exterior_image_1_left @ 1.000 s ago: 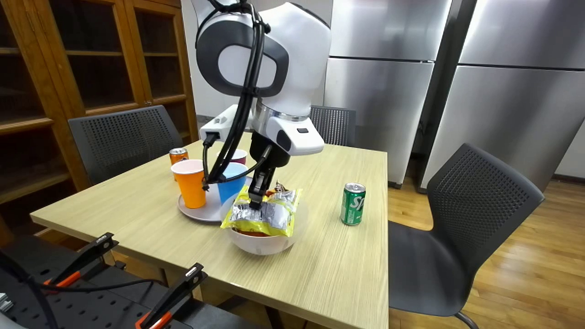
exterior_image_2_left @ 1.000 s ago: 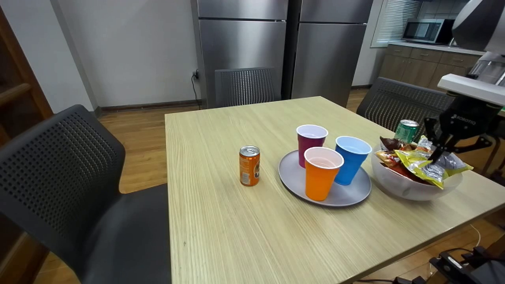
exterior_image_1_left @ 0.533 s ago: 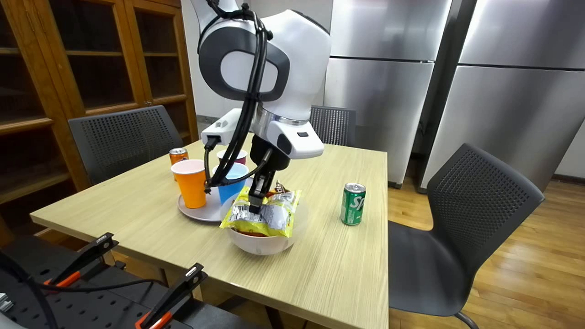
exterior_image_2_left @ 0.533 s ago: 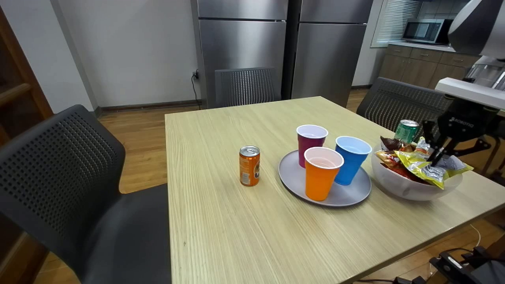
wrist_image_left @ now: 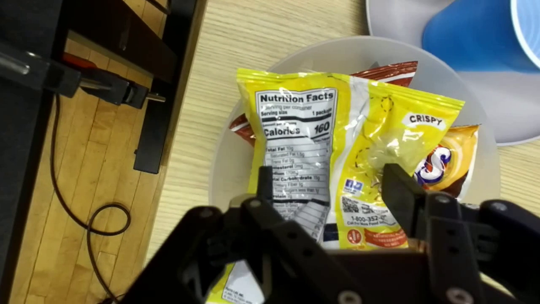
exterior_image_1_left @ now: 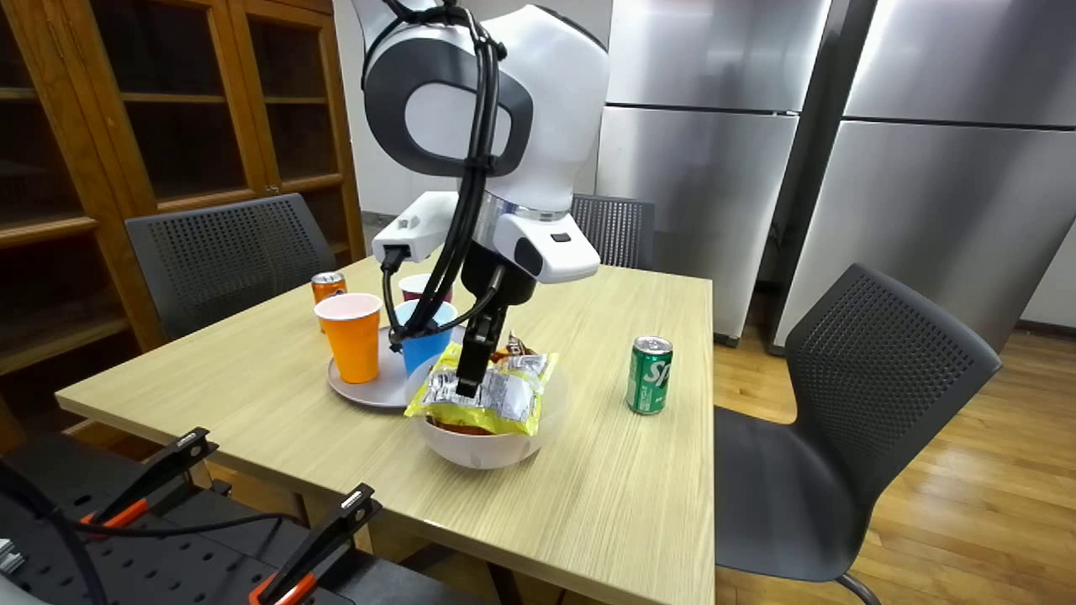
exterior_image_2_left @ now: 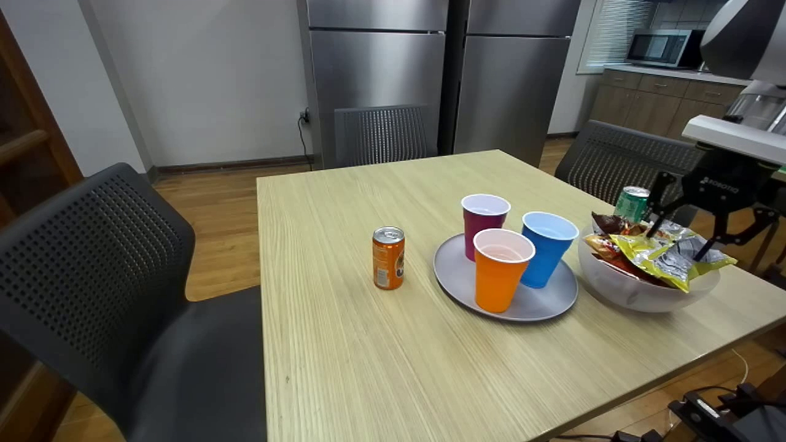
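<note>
My gripper (wrist_image_left: 327, 173) stands open over a yellow snack bag (wrist_image_left: 303, 80), its two fingers spread wide on either side of the bag's printed back. In an exterior view the fingertips (exterior_image_2_left: 652, 231) are at the bag's crinkled surface; whether they touch it I cannot tell. The bag lies across the top of a translucent white bowl (exterior_image_1_left: 483, 454), which both exterior views show on the table. Beneath it, partly hidden, are a dark red bag (wrist_image_left: 392, 71) and an orange-yellow bag (wrist_image_left: 451, 156).
Beside the bowl is a grey plate (exterior_image_2_left: 454, 279) holding an orange cup (exterior_image_2_left: 500, 276), a blue cup (exterior_image_2_left: 546, 252) and a maroon cup (exterior_image_2_left: 482, 224). A green can (exterior_image_1_left: 650, 376) and an orange can (exterior_image_2_left: 388, 258) stand on the table (exterior_image_1_left: 622, 504). Dark chairs (exterior_image_1_left: 874, 395) surround it.
The fingers, close together on the yellow bag before, have spread apart. The arm dipped slightly, then rose a little. The bag stays in the bowl, shifted only slightly.
</note>
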Available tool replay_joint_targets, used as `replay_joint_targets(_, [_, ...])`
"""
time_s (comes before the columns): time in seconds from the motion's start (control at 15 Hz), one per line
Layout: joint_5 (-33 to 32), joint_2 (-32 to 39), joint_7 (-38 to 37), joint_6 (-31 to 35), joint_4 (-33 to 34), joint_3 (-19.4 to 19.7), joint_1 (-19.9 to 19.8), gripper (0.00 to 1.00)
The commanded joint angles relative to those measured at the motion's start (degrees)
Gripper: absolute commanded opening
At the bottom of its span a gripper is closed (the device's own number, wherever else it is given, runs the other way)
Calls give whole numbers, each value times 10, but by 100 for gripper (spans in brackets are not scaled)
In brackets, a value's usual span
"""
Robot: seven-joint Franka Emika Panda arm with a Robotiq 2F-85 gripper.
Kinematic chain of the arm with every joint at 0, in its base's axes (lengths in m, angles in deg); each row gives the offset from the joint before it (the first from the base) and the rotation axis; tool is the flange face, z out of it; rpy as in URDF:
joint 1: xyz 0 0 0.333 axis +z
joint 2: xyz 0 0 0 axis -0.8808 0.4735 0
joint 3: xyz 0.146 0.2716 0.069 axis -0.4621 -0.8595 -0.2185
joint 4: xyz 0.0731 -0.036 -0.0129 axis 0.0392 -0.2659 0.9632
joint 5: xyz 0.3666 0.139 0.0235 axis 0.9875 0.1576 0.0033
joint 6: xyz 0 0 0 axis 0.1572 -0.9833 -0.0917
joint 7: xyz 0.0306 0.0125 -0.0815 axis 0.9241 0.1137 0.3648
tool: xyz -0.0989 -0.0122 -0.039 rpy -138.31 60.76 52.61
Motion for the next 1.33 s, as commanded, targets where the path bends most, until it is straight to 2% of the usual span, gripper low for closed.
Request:
replay_joint_targets(0.0, [-11,-55,20,-8,-24,-2,-3,99])
replay_joint_targets(0.2, [-29,-86,25,-8,-35,1,-2,100])
replay_joint_targets(0.6, [-163,-166,23,-6,-66,1,-3,100])
replay_joint_targets(0.67, [-128,-112,14,-2,-35,0,-1,100])
replay_joint_targets(0.87, [-152,-142,14,-2,-50,-1,-2,100])
replay_joint_targets(1.27, [-154,-146,14,-2,-55,-1,-2,100])
